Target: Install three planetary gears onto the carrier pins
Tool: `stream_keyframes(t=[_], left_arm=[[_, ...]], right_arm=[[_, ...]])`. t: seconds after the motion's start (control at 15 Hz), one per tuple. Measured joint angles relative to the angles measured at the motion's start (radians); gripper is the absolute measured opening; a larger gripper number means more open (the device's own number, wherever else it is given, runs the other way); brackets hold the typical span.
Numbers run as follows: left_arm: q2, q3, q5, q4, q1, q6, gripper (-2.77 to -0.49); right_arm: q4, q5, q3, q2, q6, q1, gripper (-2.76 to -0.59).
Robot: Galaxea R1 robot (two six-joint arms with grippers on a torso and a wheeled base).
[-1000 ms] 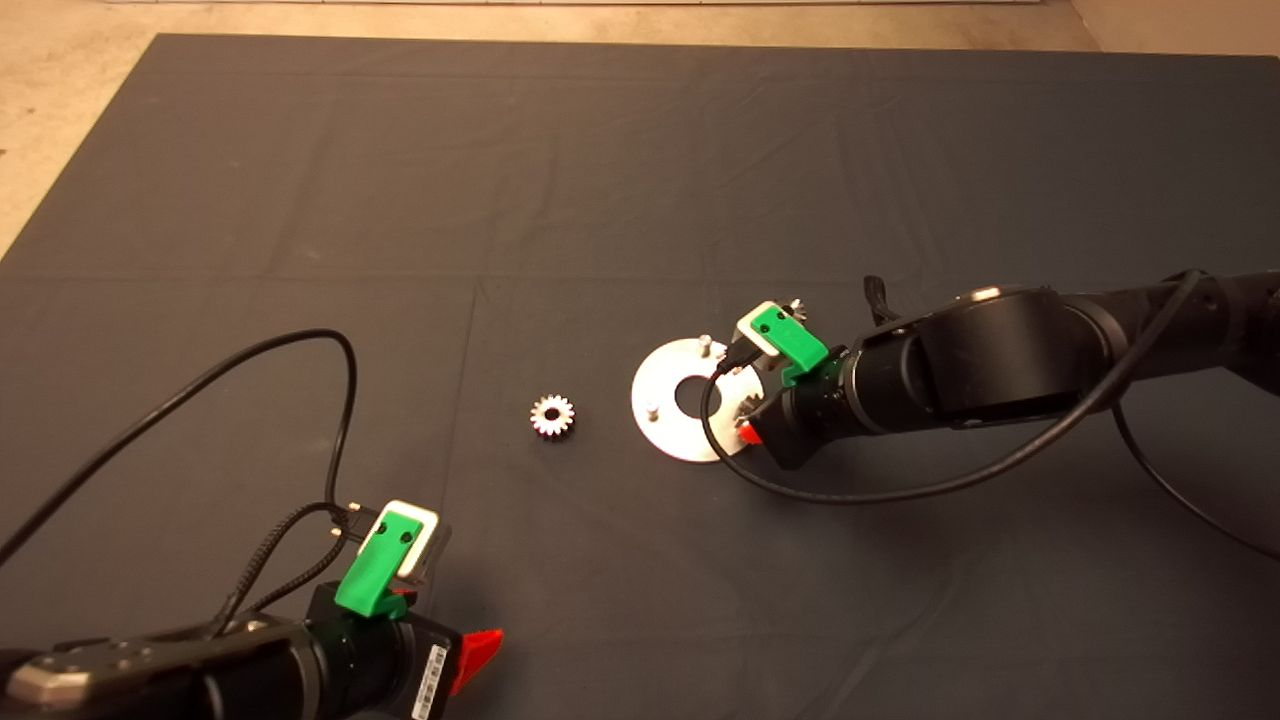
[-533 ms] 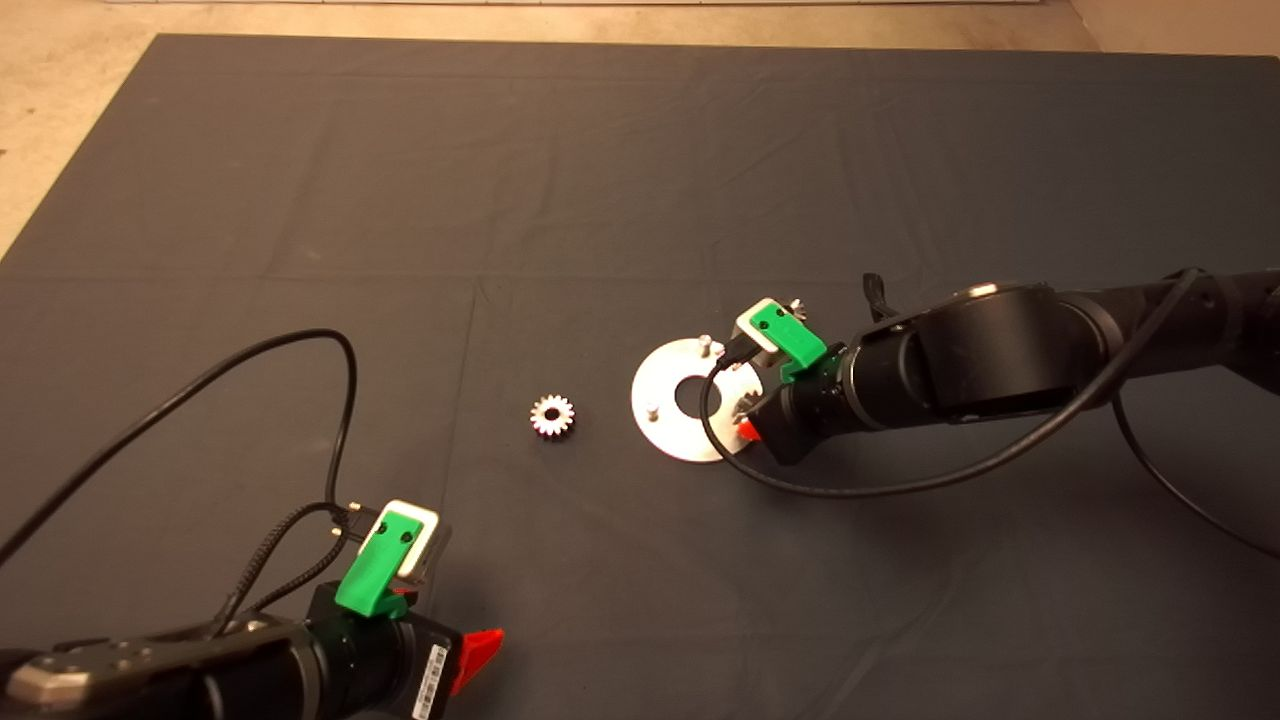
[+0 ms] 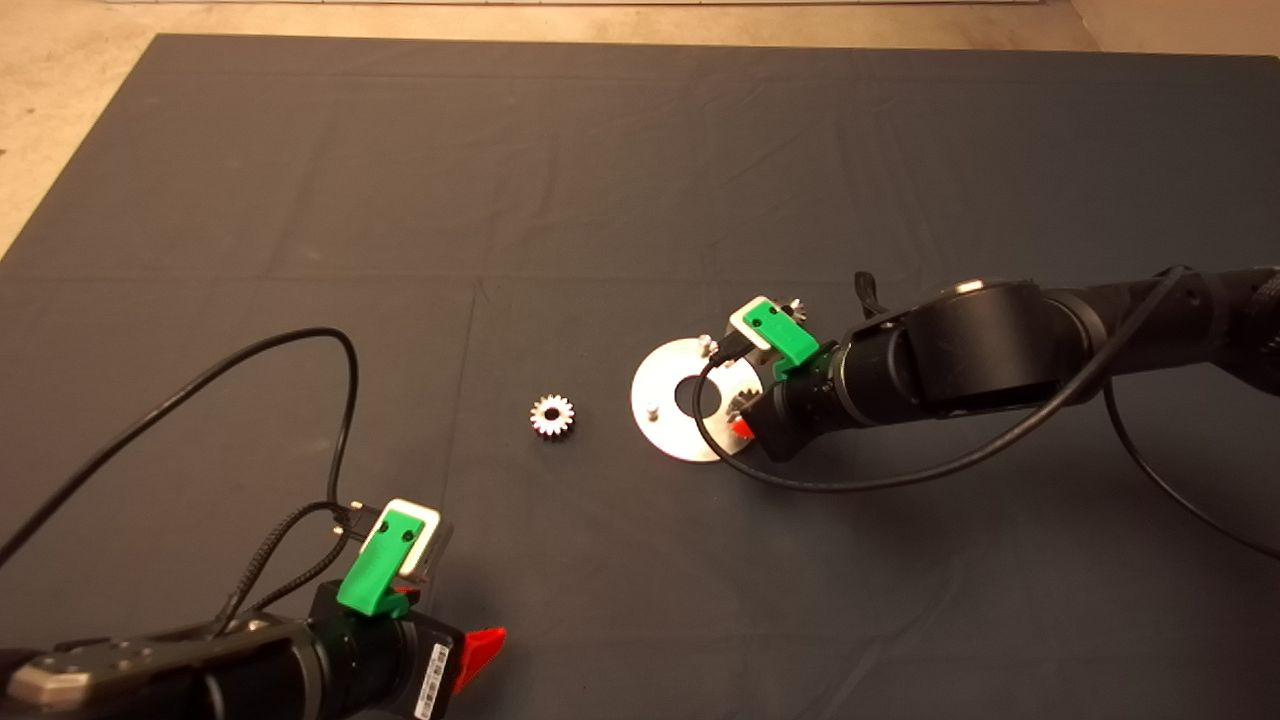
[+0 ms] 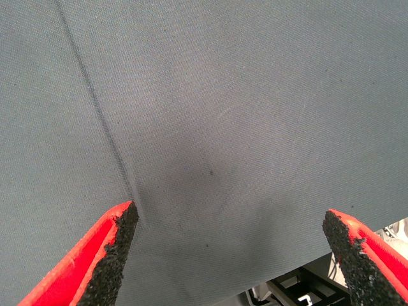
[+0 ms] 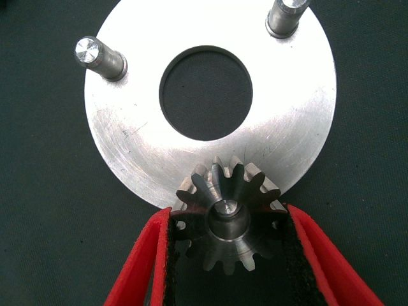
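Planetary gears are spread over the mat (image 3: 400, 200): one gear (image 5: 229, 220) sits between the right gripper's (image 5: 228, 255) two red fingers (image 5: 143, 268), their black pads against its teeth on both sides, and the tip of a carrier pin (image 5: 224, 209) shows in its central hole, at the rim of the round plate (image 5: 127, 140). Two more carrier pins, one (image 5: 99, 56) and another (image 5: 285, 16), stand bare on the far side of the plate's large hole. A second gear (image 3: 552, 415) lies flat on the mat just beside the plate (image 3: 660, 420), toward the left arm and apart from both grippers. A third toothed piece (image 3: 797, 307) peeks out behind the right wrist's green camera mount, mostly hidden. From above, the right fingers and held gear are largely covered by the wrist. The right arm reaches in low from the right edge, its cable looping over the plate. The left gripper (image 4: 233, 255) is parked at the lower left, fingers spread wide over bare mat
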Motion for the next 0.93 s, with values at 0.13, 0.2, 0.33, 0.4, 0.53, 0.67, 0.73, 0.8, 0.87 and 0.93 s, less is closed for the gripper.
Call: stream_keyframes(t=[0.13,0.2,0.33,0.4,0.53,0.67,0.73,0.8,0.87,0.93], left_arm=[[0.000,0.000,0.000,0.000,0.000,-0.003,-1.20],[0.000,0.000,0.000,0.000,0.000,-0.003,-1.20],[0.000,0.000,0.000,0.000,0.000,-0.003,-1.20],[0.000,0.000,0.000,0.000,0.000,-0.003,-1.20],[0.000,0.000,0.000,0.000,0.000,-0.004,-1.20],[0.000,0.000,0.000,0.000,0.000,-0.004,-1.20],[0.000,0.000,0.000,0.000,0.000,-0.004,-1.20],[0.000,0.000,0.000,0.000,0.000,-0.004,-1.20],[0.000,0.000,0.000,0.000,0.000,-0.004,-1.20],[0.000,0.000,0.000,0.000,0.000,-0.004,-1.20]], right_arm=[[0.000,0.000,0.000,0.000,0.000,0.000,-2.41],[0.000,0.000,0.000,0.000,0.000,0.000,-2.42],[0.000,0.000,0.000,0.000,0.000,0.000,-2.42],[0.000,0.000,0.000,0.000,-0.001,0.000,-2.42],[0.000,-0.004,0.000,0.002,-0.004,0.000,-2.42],[0.000,-0.005,0.000,0.003,-0.004,0.000,-2.42],[0.000,-0.006,0.000,0.004,-0.004,0.000,-2.42],[0.000,-0.009,0.000,0.005,-0.004,0.000,-2.42],[0.000,-0.009,0.000,0.005,-0.004,0.000,-2.41],[0.000,-0.012,-0.001,0.008,-0.004,0.000,-2.41]])
